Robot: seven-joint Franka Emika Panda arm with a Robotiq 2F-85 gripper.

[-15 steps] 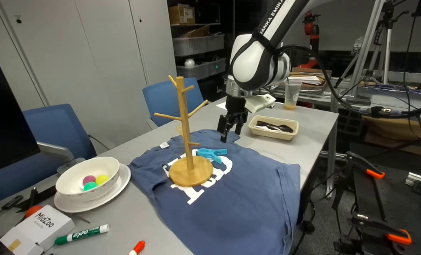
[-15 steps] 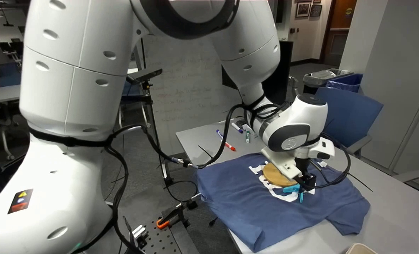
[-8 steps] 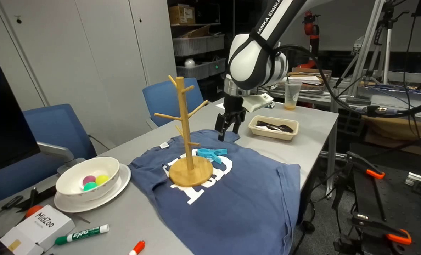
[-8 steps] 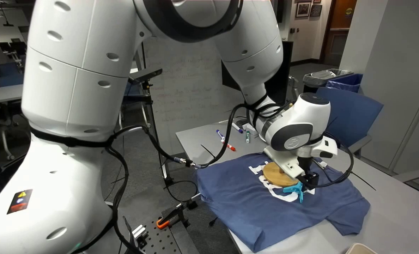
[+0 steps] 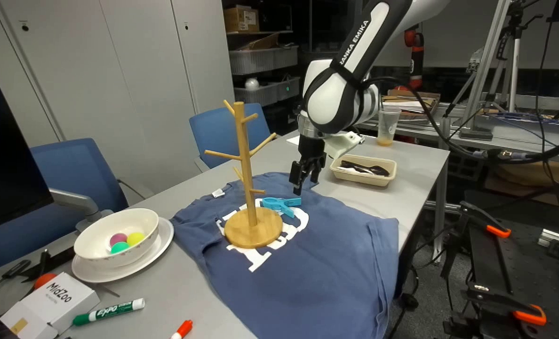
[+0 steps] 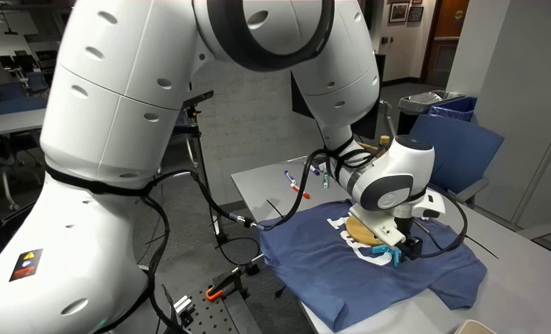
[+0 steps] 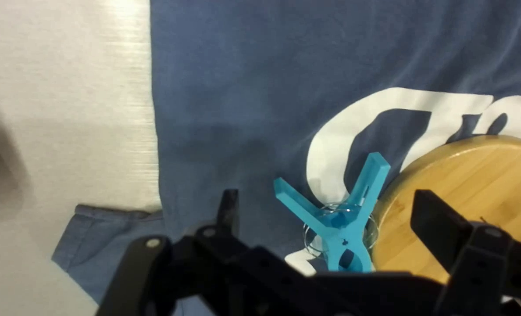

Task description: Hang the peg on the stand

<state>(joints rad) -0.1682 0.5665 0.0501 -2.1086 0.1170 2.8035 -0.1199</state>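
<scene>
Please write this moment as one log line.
gripper: open, empty | peg: on shirt, beside stand | stand: upright, bare | hanging: not yet done

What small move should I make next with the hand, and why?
Probably lower the hand slightly, stopping short of contact. In an exterior view the fingertips are clear of the peg; in the wrist view it shows between the open fingers, one of which overlaps the stand's base, so a full descent might strike that.
</scene>
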